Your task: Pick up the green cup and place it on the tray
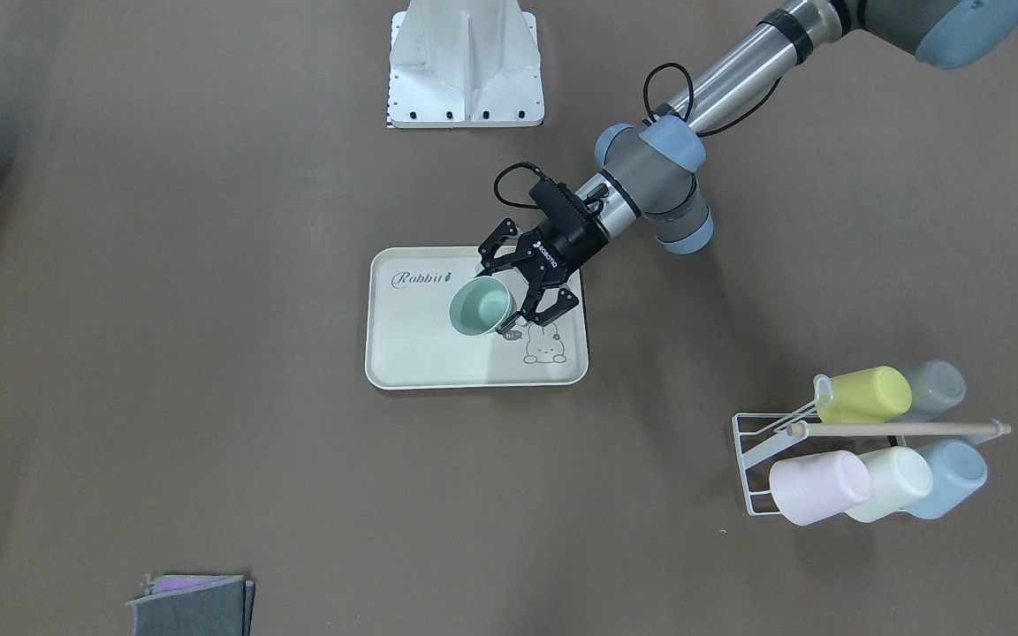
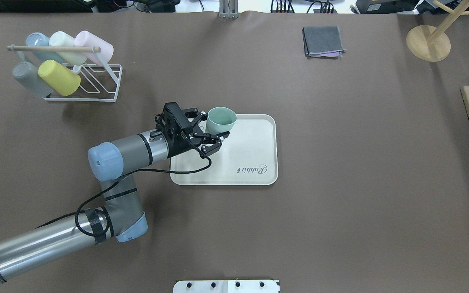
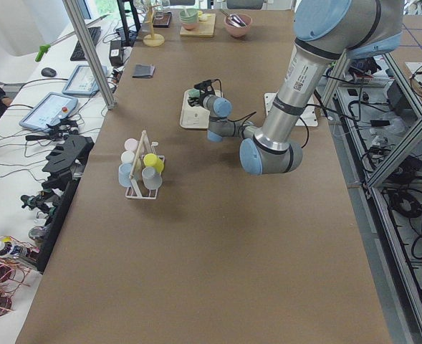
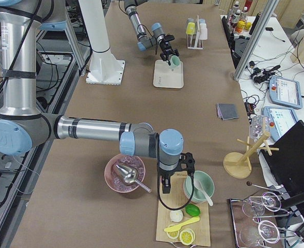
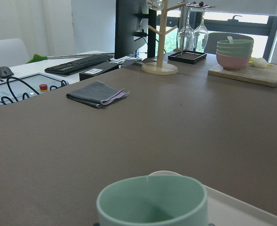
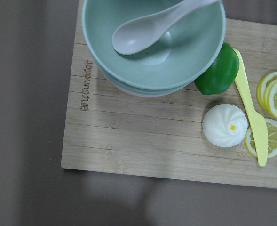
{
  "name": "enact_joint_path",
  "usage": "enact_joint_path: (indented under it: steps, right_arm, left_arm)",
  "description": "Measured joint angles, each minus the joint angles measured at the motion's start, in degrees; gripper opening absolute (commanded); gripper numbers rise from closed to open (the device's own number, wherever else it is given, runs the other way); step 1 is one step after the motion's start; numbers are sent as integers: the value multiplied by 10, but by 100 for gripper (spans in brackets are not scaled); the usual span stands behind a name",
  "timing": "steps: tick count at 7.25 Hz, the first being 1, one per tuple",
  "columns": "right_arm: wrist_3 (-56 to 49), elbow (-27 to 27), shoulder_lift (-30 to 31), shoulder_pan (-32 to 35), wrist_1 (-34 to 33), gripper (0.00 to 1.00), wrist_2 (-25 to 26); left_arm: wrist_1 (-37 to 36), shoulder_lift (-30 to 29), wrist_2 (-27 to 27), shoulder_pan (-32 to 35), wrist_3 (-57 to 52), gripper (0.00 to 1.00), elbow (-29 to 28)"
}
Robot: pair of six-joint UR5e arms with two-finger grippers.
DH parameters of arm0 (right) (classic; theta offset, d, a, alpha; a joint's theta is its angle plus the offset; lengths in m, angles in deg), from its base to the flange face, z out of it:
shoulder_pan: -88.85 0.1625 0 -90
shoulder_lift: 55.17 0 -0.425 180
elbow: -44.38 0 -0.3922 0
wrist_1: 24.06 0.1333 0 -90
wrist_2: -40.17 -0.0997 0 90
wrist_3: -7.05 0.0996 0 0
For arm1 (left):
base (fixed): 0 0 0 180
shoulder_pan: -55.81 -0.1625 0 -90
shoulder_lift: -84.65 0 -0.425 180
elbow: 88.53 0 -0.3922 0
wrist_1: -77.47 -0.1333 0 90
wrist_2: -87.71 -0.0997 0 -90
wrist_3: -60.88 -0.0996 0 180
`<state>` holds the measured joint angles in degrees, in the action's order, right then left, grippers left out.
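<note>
Green cup [image 1: 478, 309] in left tool [image 1: 500, 298]

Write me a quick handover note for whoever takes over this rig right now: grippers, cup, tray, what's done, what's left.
Left gripper: shut on the green cup, holding it over the middle of the tray. Whether its base touches the tray is unclear.
Right gripper: above the wooden cutting board; open.
Done: cup picked up and brought to the tray.
Left: set it down, release, back the arm away.
</note>
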<state>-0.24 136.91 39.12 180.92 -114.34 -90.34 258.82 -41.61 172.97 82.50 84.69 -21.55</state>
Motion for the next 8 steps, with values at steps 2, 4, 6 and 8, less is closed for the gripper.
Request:
enact_joint_path:
  steps: [2,4,6,8]
  right_arm:
    - [0,-2,0,0,0,100,4]
    - [-1,-2,-1,0,1,100,7]
    - [-1,0,1,1,2,100,8]
    - [0,1,2,1,4,100,6]
  left_arm:
    - [-1,-11,-20,-1,0,0,-14]
    - [-3,-18,-30,-4,0,0,-22]
    - [-4,-18,-32,-11,0,0,-25]
    - [-4,-16,-33,-21,-1,0,-28]
